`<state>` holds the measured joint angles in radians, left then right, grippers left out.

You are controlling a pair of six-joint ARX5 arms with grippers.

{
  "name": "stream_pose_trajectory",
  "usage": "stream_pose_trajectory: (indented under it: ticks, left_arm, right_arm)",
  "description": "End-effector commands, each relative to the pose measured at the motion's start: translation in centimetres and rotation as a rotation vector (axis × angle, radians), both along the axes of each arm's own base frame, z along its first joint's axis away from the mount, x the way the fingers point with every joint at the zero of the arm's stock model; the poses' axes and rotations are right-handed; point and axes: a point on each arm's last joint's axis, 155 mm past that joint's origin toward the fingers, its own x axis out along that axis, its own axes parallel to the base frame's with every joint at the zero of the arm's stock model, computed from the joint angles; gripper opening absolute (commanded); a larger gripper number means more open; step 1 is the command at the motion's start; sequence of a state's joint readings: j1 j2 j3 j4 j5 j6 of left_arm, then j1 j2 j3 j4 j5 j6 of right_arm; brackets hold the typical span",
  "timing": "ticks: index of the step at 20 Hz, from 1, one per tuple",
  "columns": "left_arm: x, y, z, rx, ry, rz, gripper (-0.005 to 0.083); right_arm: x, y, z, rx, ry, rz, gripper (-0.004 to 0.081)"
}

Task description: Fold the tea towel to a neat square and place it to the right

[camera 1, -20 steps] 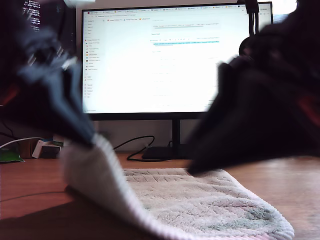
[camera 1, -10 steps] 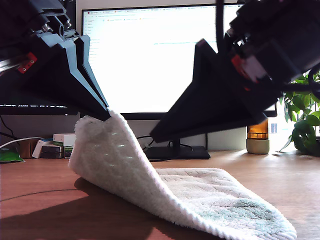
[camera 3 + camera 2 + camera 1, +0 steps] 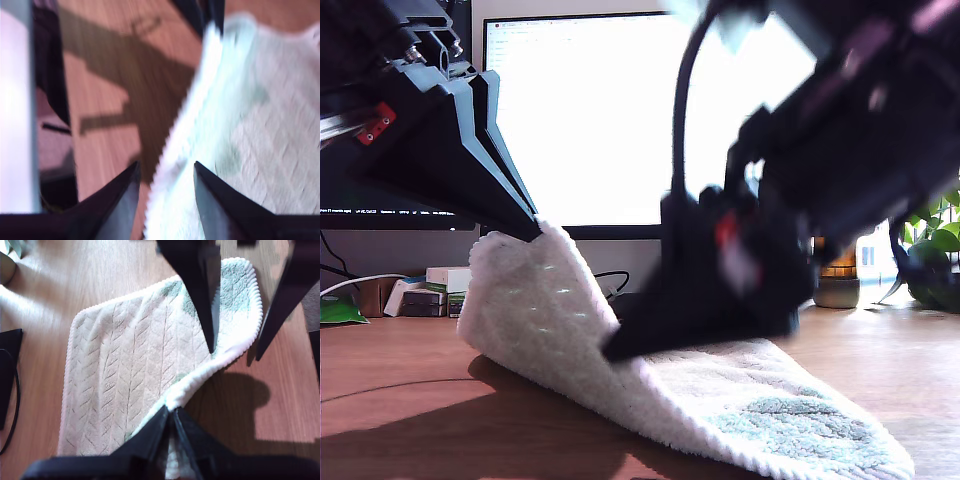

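While my first gripper (image 3: 172,412) pinches the tea towel's (image 3: 130,360) corner, my second gripper (image 3: 165,172) straddles its edge, parted.

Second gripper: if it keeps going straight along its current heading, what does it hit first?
Probably the towel. My second gripper is open, and the second wrist view shows the towel's raised edge running between its fingers, with the table beside it. The view is blurred, so depth is uncertain.
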<state>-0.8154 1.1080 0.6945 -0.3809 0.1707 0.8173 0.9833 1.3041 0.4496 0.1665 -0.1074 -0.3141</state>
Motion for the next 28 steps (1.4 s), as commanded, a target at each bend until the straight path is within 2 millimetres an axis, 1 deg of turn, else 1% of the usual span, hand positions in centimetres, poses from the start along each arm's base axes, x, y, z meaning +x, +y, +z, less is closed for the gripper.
stream_pose_trajectory:
  ticks: [1, 4, 7, 13, 19, 25, 28]
  left_arm:
    - [0.1, -0.2, 0.3, -0.016, -0.004, 0.002, -0.0024]
    - [0.1, -0.1, 0.3, -0.016, -0.005, 0.003, -0.0024]
    - [0.2, -0.1, 0.6, -0.021, -0.010, 0.004, -0.0024]
    - [1.1, 0.7, 0.7, -0.025, -0.014, 0.042, -0.0024]
    - [2.2, 1.8, 0.8, -0.024, -0.018, 0.086, -0.0024]
    - [1.8, 2.4, 0.1, 0.016, -0.007, 0.072, -0.0024]
    - [1.7, 2.5, 0.0, 0.029, -0.015, 0.057, -0.0024]
  right_arm:
    - [0.5, -0.1, -0.5, -0.013, 0.002, -0.020, 0.0306]
    - [0.9, -0.6, -1.1, -0.035, 0.005, -0.038, 0.0305]
    - [1.3, -1.8, -2.0, -0.094, 0.001, -0.053, 0.0305]
    - [0.6, -3.8, -3.9, -0.221, 0.001, -0.016, 0.0305]
    - [0.3, -5.7, -5.3, -0.330, -0.001, -0.012, 0.0305]
    - [0.6, -7.1, -5.7, -0.424, -0.039, 0.008, 0.0304]
    - [1.1, -7.4, -5.2, -0.455, -0.052, -0.005, 0.0298]
